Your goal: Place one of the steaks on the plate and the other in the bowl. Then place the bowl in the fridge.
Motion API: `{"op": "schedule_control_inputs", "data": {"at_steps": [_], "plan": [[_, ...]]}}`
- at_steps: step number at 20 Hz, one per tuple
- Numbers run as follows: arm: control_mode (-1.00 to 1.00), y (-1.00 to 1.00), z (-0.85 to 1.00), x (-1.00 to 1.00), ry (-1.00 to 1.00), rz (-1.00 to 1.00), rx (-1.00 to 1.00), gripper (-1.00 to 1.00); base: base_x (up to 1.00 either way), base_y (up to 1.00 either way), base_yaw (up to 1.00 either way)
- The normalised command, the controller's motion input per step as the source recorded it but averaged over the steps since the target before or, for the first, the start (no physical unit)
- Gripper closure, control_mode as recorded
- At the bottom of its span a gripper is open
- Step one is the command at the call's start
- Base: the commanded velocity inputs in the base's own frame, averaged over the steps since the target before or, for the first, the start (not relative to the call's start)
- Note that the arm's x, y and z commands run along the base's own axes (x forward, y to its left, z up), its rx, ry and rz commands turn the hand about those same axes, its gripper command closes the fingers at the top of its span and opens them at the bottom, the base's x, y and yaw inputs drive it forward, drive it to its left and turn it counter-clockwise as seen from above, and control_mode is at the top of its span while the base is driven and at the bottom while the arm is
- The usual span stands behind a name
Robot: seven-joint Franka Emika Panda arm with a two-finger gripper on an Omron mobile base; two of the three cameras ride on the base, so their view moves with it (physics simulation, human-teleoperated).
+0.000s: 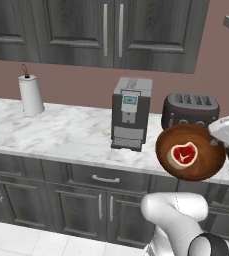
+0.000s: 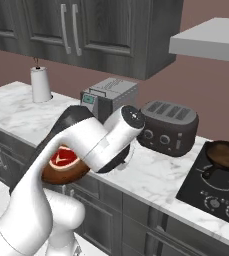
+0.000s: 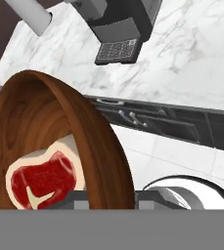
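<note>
Our claw (image 3: 106, 197) was clenched on the bowl's (image 1: 191, 152) rim, with one steak (image 1: 184, 153) inside. The bowl tipped sideways beside the tabletop (image 1: 61, 132). We thought the steak might slide out.

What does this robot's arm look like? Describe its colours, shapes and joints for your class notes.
The arm is glossy white, built of thick rounded tube-like segments. Dark grey to black bands and round caps mark its joints; one flat circular dark cap sits at the end of a segment. No cables or lettering are visible. The tool has small dark grey finger tips.
</note>
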Motion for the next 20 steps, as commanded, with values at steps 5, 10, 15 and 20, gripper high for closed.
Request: {"op": "schedule_control_inputs", "data": {"at_steps": [5, 10, 15, 20], "plan": [[-1.0, 0.0, 0.12, -0.52, 0.06, -0.28, 0.21, 1.0, 0.0, 0.0, 0.0], [-1.0, 0.05, 0.09, -0.15, 0.01, -0.37, 0.15, 1.0, 0.0, 0.0, 0.0], [-1.0, 0.25, -0.01, 0.11, 0.05, -0.34, 0.02, 1.0, 0.0, 0.0, 0.0], [-1.0, 0.08, -0.01, 0.38, 0.05, -0.05, 0.0, 1.0, 0.0, 0.0, 0.0]]}}
